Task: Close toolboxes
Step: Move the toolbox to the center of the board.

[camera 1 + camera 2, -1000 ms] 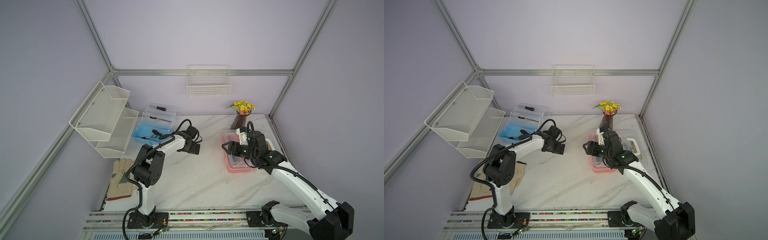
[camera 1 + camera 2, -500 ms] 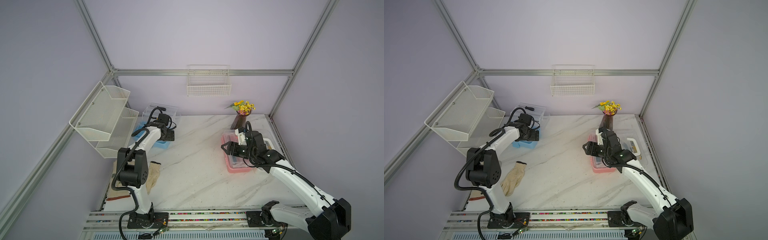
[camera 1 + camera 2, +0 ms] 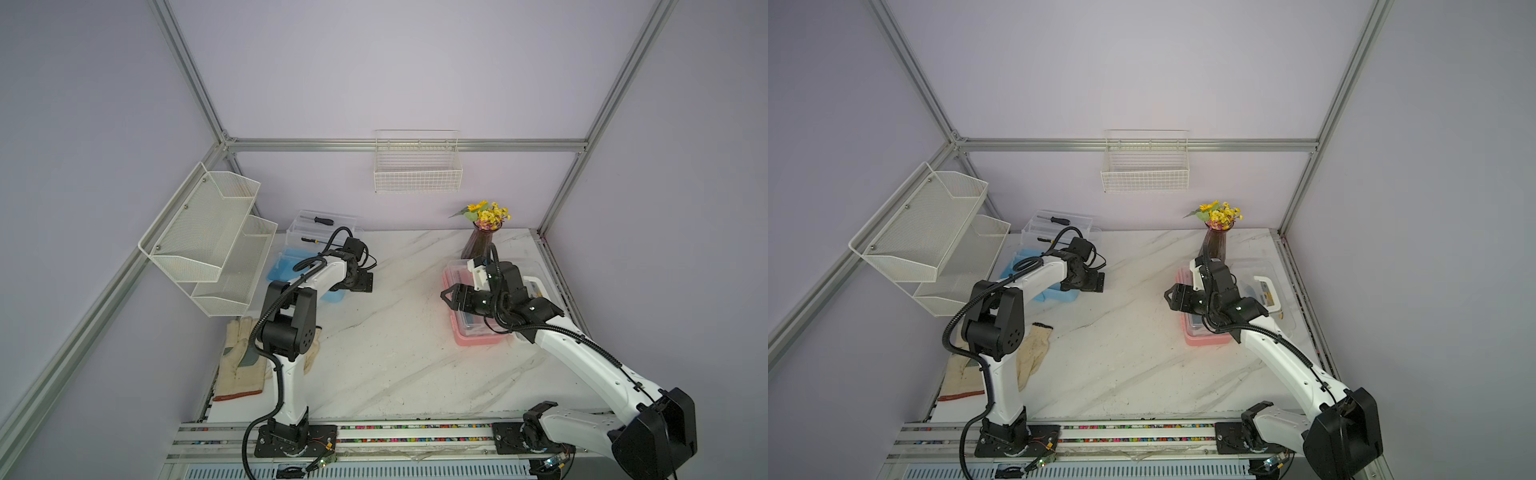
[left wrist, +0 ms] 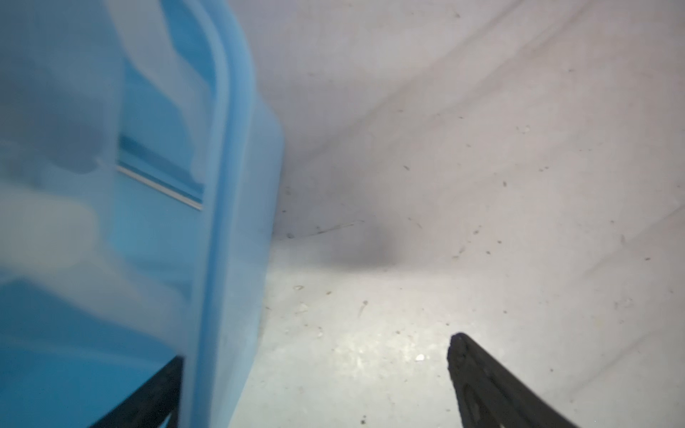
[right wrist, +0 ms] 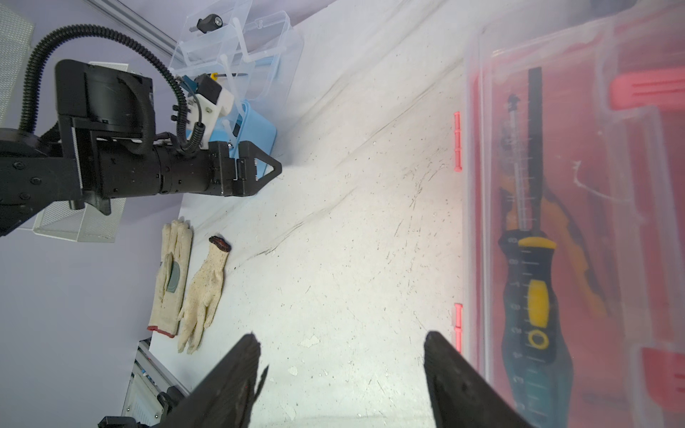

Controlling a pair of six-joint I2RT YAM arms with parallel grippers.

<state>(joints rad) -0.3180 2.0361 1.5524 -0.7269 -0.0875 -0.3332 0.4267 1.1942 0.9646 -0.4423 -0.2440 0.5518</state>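
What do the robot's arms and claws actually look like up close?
Both the left arm and right arm have smooth white shells between chunky black joints. Ribbed black cable hose loops along each. The left claw and right claw are black, with two open-framed triangular fingers, and a white bracket behind.

My right gripper (image 5: 341, 337) is matt black plastic. On the counter (image 5: 352, 241), a scratched marble-look surface, the pink toolbox (image 5: 556, 166) and blue toolbox (image 4: 148, 259) are smooth translucent plastic; the gloves (image 5: 202, 296) rough knitted cloth.
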